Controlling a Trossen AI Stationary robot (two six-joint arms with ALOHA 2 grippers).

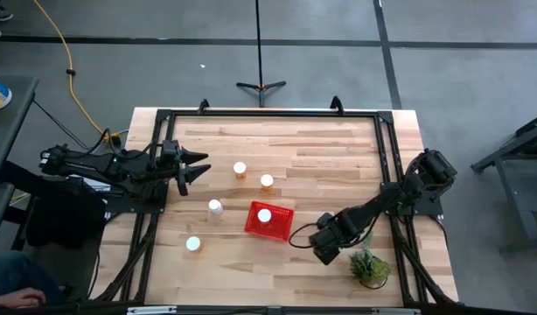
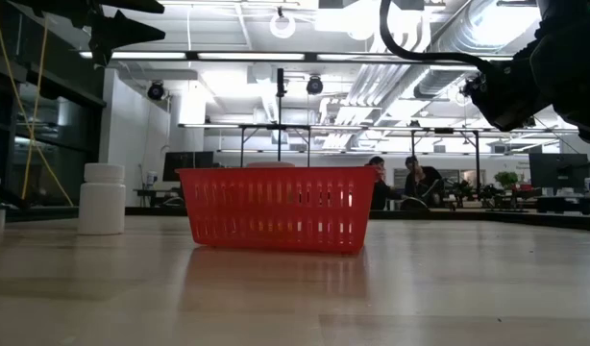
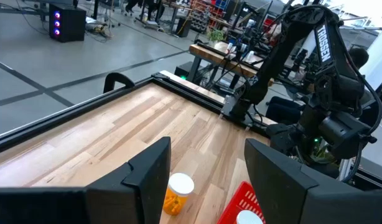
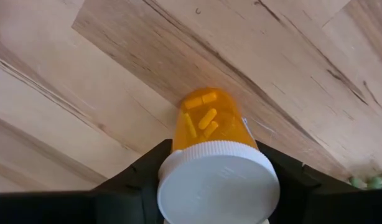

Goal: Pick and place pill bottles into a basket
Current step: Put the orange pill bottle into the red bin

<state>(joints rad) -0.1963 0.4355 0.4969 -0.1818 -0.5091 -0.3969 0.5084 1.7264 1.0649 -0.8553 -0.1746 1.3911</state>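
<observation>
The red basket (image 1: 279, 226) stands on the table's middle, with one white-capped bottle (image 1: 264, 215) inside. Two orange bottles (image 1: 240, 168) (image 1: 267, 181) stand upright beyond it. A whitish bottle (image 1: 215, 207) and another white-capped one (image 1: 193, 245) stand to its left. My right gripper (image 1: 325, 248) is to the right of the basket, shut on an orange bottle (image 4: 209, 121) with yellow pills inside. My left gripper (image 1: 198, 166) is open and empty near the left edge, raised above the table. An orange bottle (image 3: 177, 193) and the basket (image 3: 237, 208) show past its fingers. My right gripper pinches the orange bottle's white cap (image 4: 178, 168) between its two fingers, one on each side of the cap. The fingers come from above, pointing down. The bottle's orange body points away from the gripper toward the table; whether its base touches the wood, I cannot tell.
A small green potted plant (image 1: 369, 267) stands at the near right corner, close to my right arm. A black frame (image 1: 268, 114) runs around the wooden table. In the low view, the whitish bottle (image 2: 103, 199) stands left of the basket (image 2: 276, 207). People sit in the room beyond.
</observation>
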